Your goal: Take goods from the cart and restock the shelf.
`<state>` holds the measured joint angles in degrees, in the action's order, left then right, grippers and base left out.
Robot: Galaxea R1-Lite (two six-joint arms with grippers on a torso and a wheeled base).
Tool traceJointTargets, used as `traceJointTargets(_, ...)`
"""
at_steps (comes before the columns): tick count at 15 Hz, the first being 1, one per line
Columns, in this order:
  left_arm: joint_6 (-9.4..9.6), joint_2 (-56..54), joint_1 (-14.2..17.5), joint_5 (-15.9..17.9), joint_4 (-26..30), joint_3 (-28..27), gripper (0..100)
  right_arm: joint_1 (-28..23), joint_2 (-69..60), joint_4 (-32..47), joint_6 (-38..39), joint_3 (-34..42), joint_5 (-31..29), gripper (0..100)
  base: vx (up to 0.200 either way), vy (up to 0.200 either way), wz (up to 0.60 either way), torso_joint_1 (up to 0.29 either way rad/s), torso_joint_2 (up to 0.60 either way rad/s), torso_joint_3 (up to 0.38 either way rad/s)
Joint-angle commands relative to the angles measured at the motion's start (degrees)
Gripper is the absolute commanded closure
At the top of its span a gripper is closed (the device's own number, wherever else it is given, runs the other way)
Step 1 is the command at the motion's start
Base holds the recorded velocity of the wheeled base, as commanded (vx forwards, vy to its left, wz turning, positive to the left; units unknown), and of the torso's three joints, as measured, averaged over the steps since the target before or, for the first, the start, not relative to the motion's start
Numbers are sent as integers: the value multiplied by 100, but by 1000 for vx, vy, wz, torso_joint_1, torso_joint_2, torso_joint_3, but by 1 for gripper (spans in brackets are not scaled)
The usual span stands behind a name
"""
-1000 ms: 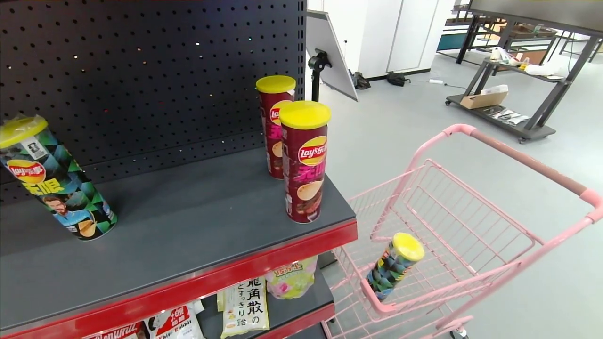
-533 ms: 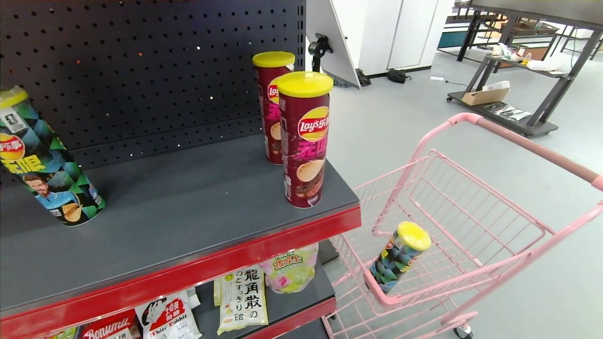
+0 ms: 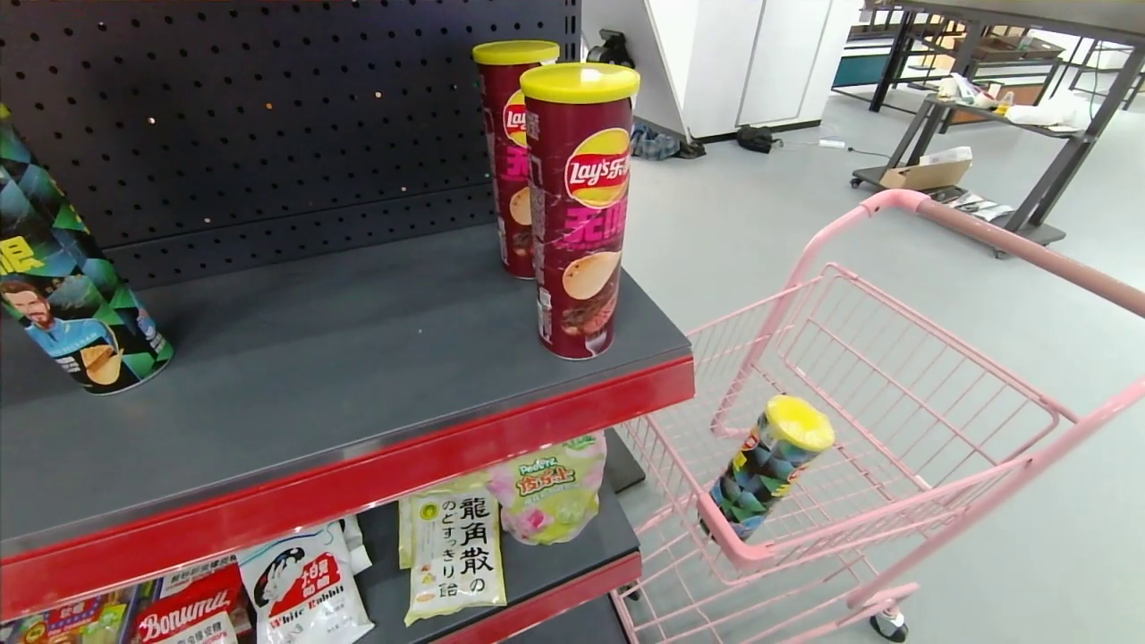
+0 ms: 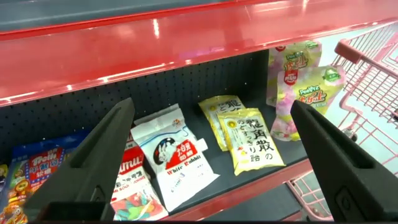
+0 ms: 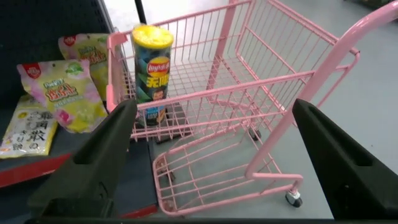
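standing lid-up in the pink cart (image 3: 1002, 243), a green-and-black chip can (image 3: 769, 465) w/ a yellow lid occupies the basket corner nearest the shelf (image 3: 340, 376). cart is parked just right of the shelf's end. up on the grey shelf board w/ its red front edge, a maroon can (image 3: 577, 224) stands upright near the front right corner. a second maroon can (image 3: 501, 152) is just behind it, toward the pegboard (image 3: 268, 107). well apart at the far left stands a patterned can (image 3: 67, 295), same green-black look as the one in the cart, its top cut off by the frame. one level down, the lower shelf (image 3: 564, 568) carries snack bags: a white bag (image 3: 304, 586), a yellow bag (image 3: 456, 555) & a pink-green pouch (image 3: 550, 492). left claw (image 4: 211, 102) is at lower-shelf height facing those bags, fingers spread wide, nothing btwn them. right claw (image 5: 214, 102) faces the cart & chip can, fingers likewise wide apart, holding nothing.
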<state>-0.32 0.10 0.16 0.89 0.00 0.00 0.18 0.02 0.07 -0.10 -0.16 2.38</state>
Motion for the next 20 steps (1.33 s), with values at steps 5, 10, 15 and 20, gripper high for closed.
traceJointTargets(5, 5, 8, 2, 8, 0, 0, 0, 456, 3408, -113, 643, -2981, 799, 0, 0, 0, 0, 0, 0, 0)
traceJointTargets(10, 5, -1, 2, -1, 0, 0, 0, 474, 6774, -2626, 1434, -2630, 1028, 0, 0, 0, 0, 0, 0, 0)
traceJointTargets(15, 5, -1, 2, -1, 0, 0, 0, 509, 8374, -3321, 1398, -2524, 1195, 0, 0, 0, 0, 0, 0, 0)
traceJointTargets(20, -3, 8, 2, -1, 0, 0, 0, 667, 9006, -3628, 1407, -2480, 1195, 0, 0, 0, 0, 0, 0, 0)
